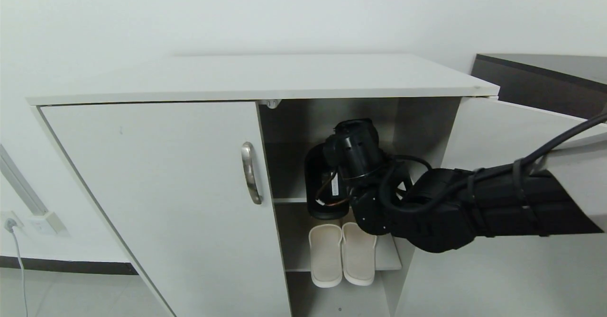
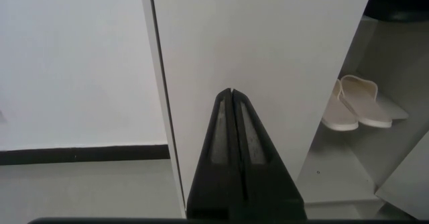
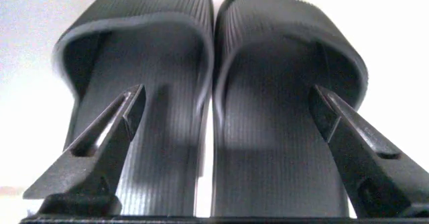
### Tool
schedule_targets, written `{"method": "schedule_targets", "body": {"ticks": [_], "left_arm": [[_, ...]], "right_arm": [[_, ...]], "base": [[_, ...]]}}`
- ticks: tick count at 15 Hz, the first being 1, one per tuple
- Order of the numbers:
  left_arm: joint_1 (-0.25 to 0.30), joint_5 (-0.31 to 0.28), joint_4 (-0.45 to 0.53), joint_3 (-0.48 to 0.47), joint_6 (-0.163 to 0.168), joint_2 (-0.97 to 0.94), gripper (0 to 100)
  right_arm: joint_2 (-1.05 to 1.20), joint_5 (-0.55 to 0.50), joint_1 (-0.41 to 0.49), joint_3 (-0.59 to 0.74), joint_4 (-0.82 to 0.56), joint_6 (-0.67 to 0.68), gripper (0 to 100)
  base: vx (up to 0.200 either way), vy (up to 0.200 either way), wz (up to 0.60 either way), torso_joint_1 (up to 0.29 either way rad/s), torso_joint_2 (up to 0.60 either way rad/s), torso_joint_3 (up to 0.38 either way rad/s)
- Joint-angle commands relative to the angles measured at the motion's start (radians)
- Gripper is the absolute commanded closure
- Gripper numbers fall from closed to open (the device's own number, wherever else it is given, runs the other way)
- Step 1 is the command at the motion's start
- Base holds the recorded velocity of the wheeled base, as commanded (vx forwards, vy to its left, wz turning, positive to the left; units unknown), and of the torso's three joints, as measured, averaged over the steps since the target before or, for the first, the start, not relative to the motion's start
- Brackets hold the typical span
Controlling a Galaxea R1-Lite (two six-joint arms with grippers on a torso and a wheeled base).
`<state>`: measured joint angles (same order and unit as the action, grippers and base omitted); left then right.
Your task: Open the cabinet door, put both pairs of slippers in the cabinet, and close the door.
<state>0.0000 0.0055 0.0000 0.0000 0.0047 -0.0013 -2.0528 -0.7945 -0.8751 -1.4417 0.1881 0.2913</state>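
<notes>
The left gripper (image 2: 231,93), clenched empty, faces the closed left door (image 1: 156,189). White slippers (image 1: 342,253) lie on the lower shelf (image 1: 390,256). Black slippers (image 3: 275,117) sit on the shelf above, at the released right gripper (image 3: 228,93). A crooked withdrawal could snag them out.

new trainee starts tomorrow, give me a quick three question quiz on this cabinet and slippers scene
1. True or false: the white cabinet's left door, the one with the metal handle, stands open.
2. Where does the pair of cream rubber slippers lie? A) on the cabinet's top B) on a lower shelf inside C) on the floor
3. Which gripper is at the pair of dark grey ribbed slippers inside the cabinet?
Key: 1 false, it is shut. 2 B. 3 the right gripper; the left gripper is shut, outside, facing the shut door.
</notes>
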Motion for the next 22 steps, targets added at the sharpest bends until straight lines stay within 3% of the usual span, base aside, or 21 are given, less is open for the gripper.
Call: {"method": "schedule_targets", "body": {"ticks": [1,5,8,11,12,20,22], "left_arm": [[0.0,0.001,0.0,0.0,0.0,0.001,100],[0.0,0.001,0.0,0.0,0.0,0.001,100],[0.0,-0.001,0.0,0.0,0.0,0.001,100],[0.0,0.001,0.0,0.0,0.0,0.001,100],[0.0,0.001,0.0,0.0,0.0,0.001,100],[0.0,-0.001,0.0,0.0,-0.003,0.001,100],[0.0,-0.001,0.0,0.0,-0.003,0.001,100]], "right_arm": [[0.115,-0.005,-0.028,0.104,0.025,-0.003,0],[0.273,0.003,-0.081,0.313,0.063,0.0,0],[0.352,0.06,-0.11,0.501,0.226,-0.003,0],[0.352,0.098,-0.131,0.555,0.309,-0.03,0],[0.342,0.1,-0.139,0.549,0.31,-0.029,100],[0.306,0.106,-0.15,0.56,0.312,-0.023,100],[0.306,0.104,-0.15,0.563,0.312,-0.023,100]], "base": [[0.0,0.0,0.0,0.0,0.0,0.0],[0.0,0.0,0.0,0.0,0.0,0.0],[0.0,0.0,0.0,0.0,0.0,0.0],[0.0,0.0,0.0,0.0,0.0,0.0],[0.0,0.0,0.0,0.0,0.0,0.0],[0.0,0.0,0.0,0.0,0.0,0.0],[-0.2,0.0,0.0,-0.002,0.0,0.002]]}}
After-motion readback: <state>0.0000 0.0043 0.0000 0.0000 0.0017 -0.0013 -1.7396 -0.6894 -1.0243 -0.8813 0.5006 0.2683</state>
